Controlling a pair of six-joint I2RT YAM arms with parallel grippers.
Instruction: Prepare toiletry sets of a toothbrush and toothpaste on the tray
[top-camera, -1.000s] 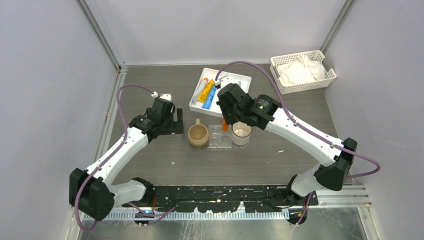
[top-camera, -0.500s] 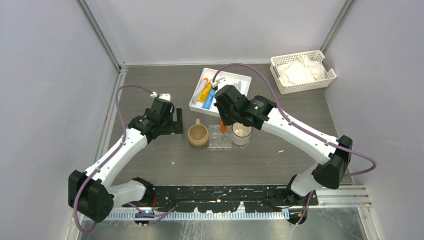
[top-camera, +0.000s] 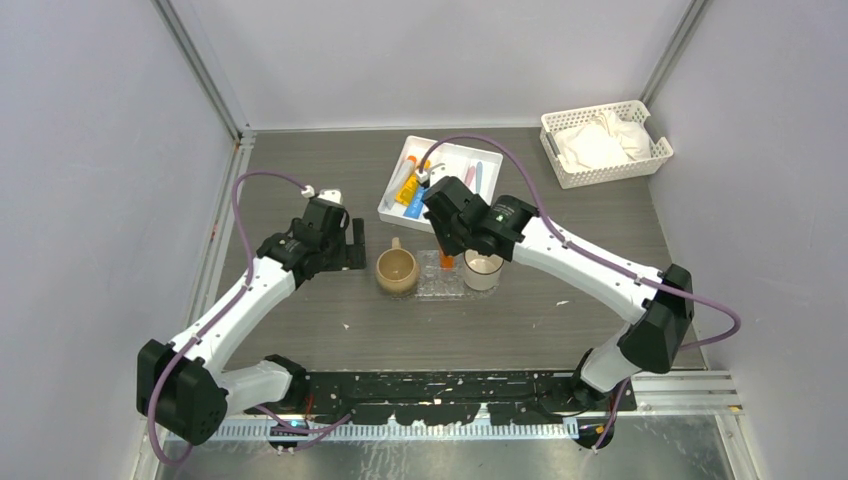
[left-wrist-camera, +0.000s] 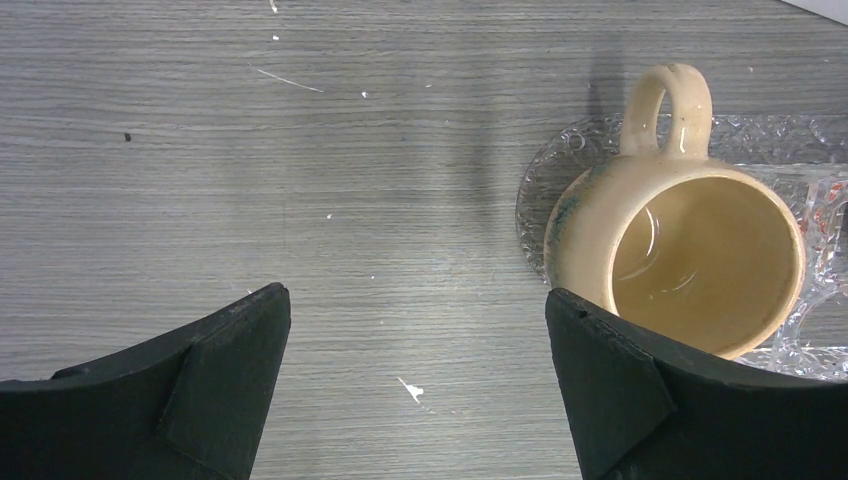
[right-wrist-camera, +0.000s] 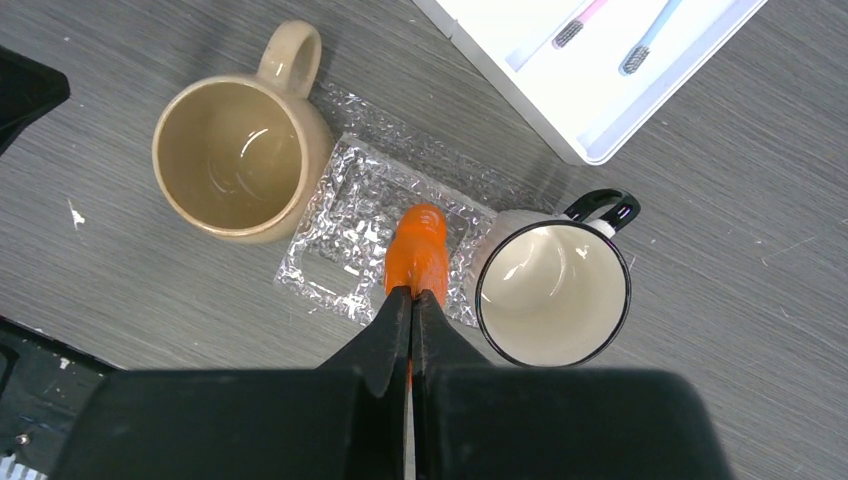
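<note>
Right end effector (right-wrist-camera: 411, 300), toothpaste (right-wrist-camera: 419, 250) clamped, pointing downward

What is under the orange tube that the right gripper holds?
The clear tray lies below the orange toothpaste. The right gripper covers the tube's near end.

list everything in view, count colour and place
table: 1, grey, under everything
clear tray: 1, clear, table middle
orange tube: 1, orange, over clear tray
beige mug: 1, beige, clear tray's left
white mug: 1, white, clear tray's right
white tray: 1, white, behind mugs
toothbrushes: 2, pink, blue, in white tray
other tubes: 3, white with orange cap, orange-yellow, blue, in white tray
basket: 1, white, far right
left claw: 1, black, open, by beige mug
right claw: 1, black, shut on orange tube
</note>
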